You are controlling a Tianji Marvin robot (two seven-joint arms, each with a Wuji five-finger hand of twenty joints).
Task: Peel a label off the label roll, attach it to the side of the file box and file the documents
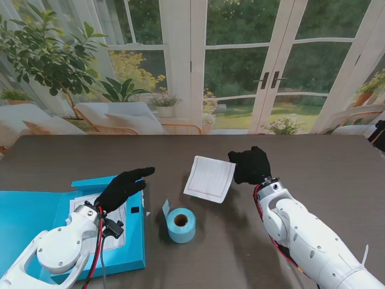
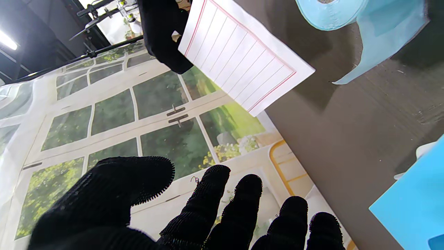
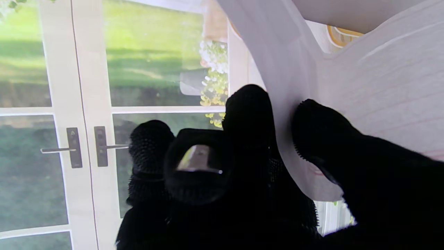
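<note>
My right hand [image 1: 251, 165] is shut on one edge of a white lined document sheet [image 1: 209, 179], which hangs above the table's middle. The right wrist view shows thumb and fingers [image 3: 249, 114] pinching the sheet [image 3: 381, 86]. The left wrist view also catches the sheet [image 2: 242, 55]. My left hand [image 1: 123, 188] hovers open, fingers [image 2: 208, 205] spread, over the open blue file box [image 1: 36, 217] at the left. A light blue label roll [image 1: 180, 224] stands on the table between my arms, with a short tail of tape [image 2: 381, 45] peeled loose.
The dark table [image 1: 331, 174] stretches right of the sheet. A white paper [image 1: 120, 232] lies inside the file box. Behind the table's far edge is a backdrop of glass doors and plants.
</note>
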